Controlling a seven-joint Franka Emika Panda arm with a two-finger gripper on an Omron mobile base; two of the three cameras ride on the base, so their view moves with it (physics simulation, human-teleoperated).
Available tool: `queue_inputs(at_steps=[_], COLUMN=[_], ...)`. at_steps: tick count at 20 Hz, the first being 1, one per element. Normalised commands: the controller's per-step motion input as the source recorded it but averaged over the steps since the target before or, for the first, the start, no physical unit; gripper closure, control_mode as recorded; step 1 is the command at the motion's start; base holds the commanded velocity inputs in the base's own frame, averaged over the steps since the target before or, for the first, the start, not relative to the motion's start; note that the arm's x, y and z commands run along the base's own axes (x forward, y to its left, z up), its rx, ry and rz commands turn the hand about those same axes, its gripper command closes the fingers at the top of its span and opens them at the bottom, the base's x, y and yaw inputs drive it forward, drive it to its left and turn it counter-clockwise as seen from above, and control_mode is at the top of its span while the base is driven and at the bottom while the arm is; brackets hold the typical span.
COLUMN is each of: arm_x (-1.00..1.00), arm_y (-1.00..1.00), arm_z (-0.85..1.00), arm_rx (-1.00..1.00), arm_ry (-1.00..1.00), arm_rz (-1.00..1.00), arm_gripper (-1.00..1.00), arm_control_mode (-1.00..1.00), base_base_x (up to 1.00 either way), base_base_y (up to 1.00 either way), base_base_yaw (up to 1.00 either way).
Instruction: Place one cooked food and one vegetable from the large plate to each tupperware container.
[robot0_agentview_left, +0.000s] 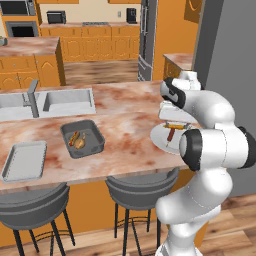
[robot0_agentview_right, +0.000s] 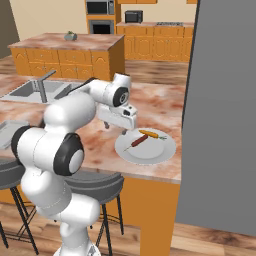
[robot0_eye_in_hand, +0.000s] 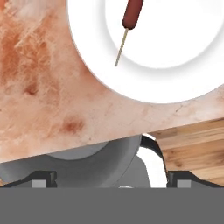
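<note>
Right base view: large white plate (robot0_agentview_right: 148, 151) on the marbled tabletop (robot0_agentview_right: 165, 107) near its front edge, holding a reddish sausage on a stick (robot0_agentview_right: 138, 141) and an orange carrot (robot0_agentview_right: 151, 134) lying just beside each other. White arm bent over the tabletop, pincer (robot0_agentview_right: 116, 129) hanging just left of the plate, above the tabletop, holding nothing.

Left base view: deep dark-grey tub (robot0_agentview_left: 82, 138) near the middle of the tabletop, with two small pieces of food inside, one reddish and long, one brownish; kinds too small to tell. Shallow light-grey tray (robot0_agentview_left: 24, 160) to the left of the tub, near the front edge, apart from it. Steel sink (robot0_agentview_left: 68, 100) with a faucet (robot0_agentview_left: 32, 97) behind the tub. Plate partly hidden behind the arm at the right. Two grey stools (robot0_agentview_left: 140, 185) below the front edge.

Hand view: fingertips (robot0_eye_in_hand: 43, 180) wide apart at the bottom corners, nothing between them; plate rim and the sausage on a stick at the top, a stool seat below the tabletop edge.
</note>
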Motion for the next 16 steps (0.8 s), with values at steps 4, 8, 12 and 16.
queue_inputs(at_steps=[4,8,12,16], arm_x=[-0.13,0.00,0.00,0.01], arm_y=[-0.21,-0.04,-0.27,-0.38], arm_z=[-0.03,-0.17,-0.37,-0.44], arm_rx=[0.00,0.00,0.00,0.00], arm_ry=[-0.02,0.00,0.00,0.00], arm_rz=[0.00,0.00,0.00,0.00], arm_gripper=[-1.00,-1.00,-1.00,-1.00], arm_control_mode=[-1.00,-1.00,-1.00,-1.00], base_base_x=[0.00,0.00,0.00,0.00], base_base_y=[0.00,0.00,0.00,0.00], base_base_yaw=[0.00,0.00,0.00,0.00])
